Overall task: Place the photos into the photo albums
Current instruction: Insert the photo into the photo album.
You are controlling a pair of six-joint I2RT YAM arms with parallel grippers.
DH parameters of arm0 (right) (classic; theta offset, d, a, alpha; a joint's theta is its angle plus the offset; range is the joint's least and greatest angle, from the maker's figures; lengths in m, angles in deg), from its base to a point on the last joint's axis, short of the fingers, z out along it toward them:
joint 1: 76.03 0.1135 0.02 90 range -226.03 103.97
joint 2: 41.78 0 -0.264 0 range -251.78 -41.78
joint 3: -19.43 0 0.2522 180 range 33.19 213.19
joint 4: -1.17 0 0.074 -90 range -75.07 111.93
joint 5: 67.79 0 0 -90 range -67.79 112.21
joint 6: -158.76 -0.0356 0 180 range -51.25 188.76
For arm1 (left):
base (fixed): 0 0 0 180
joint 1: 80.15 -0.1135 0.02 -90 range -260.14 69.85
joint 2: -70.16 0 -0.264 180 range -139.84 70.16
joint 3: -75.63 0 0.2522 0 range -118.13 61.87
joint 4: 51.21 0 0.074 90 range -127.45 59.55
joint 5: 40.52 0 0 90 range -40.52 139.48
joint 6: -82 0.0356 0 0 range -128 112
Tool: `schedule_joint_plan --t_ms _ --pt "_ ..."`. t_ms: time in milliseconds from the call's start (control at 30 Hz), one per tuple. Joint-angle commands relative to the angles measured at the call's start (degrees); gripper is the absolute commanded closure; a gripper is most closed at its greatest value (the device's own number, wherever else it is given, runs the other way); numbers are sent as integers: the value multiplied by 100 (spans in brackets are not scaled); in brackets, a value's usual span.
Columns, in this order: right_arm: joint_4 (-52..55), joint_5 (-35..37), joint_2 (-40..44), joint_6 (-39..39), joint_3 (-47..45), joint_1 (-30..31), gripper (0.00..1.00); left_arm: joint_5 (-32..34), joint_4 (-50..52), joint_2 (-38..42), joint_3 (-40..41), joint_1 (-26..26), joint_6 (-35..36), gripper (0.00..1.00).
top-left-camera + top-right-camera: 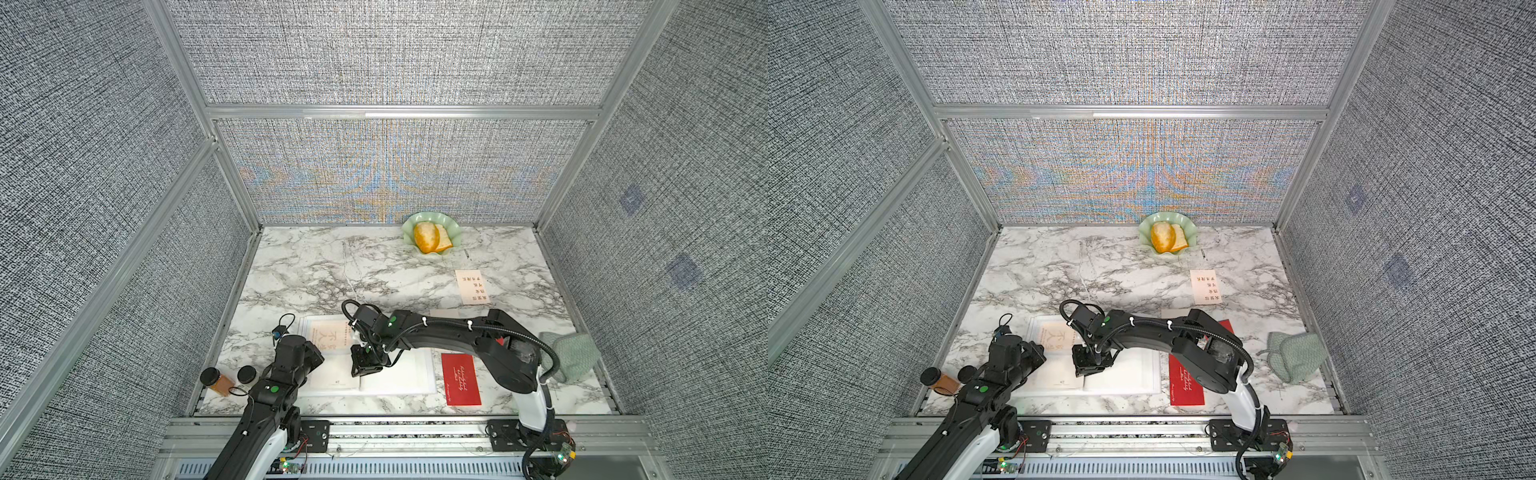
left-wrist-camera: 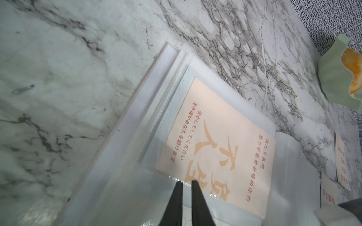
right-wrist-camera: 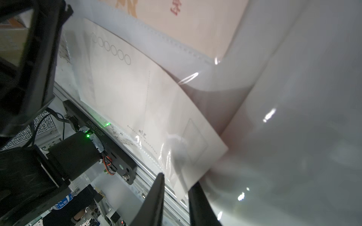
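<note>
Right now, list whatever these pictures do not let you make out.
Second red card: both top views, mostly under the right arm.
Album, right page's far part: both top views, covered by the same arm.
Front red card: both top views, white writing too small.
White card: right wrist view, unclear whether the right jaws grip its corner.

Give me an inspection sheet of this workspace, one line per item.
Surface: marble tabletop, no spills seen.
Job's things: album open near the front; sleeved cream card in it; white card partly under sleeve film; loose cream card and red card on the table.
Clutter: green dish with bread, green cloth, amber jar, black cap.
Grippers: left gripper nearly closed at a sleeve edge; right gripper at the white card's corner, grip unclear.
Cables: black conduit tied along the right arm.
Surroundings: grey fabric walls, aluminium frame.
</note>
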Motion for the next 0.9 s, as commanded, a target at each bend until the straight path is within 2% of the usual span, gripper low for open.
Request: schedule_joint_plan --t_ms 0,300,467,767,867 --pt "-226 -268 -64 31 36 -40 75 -44 -108 -4 -33 -2 83 86" --pt "-1085 -991 -95 -148 -408 -131 75 -70 -128 -100 -53 -4 122 86" --pt "-1316 -1135 -41 -130 -593 -162 75 -79 -131 -144 -104 -2 109 86" --pt "-1264 -1043 -99 -30 -544 -286 75 -84 -33 -166 -299 -2 156 87" --pt "-807 -640 86 186 -526 -303 74 -118 -21 -225 -413 -7 225 86"
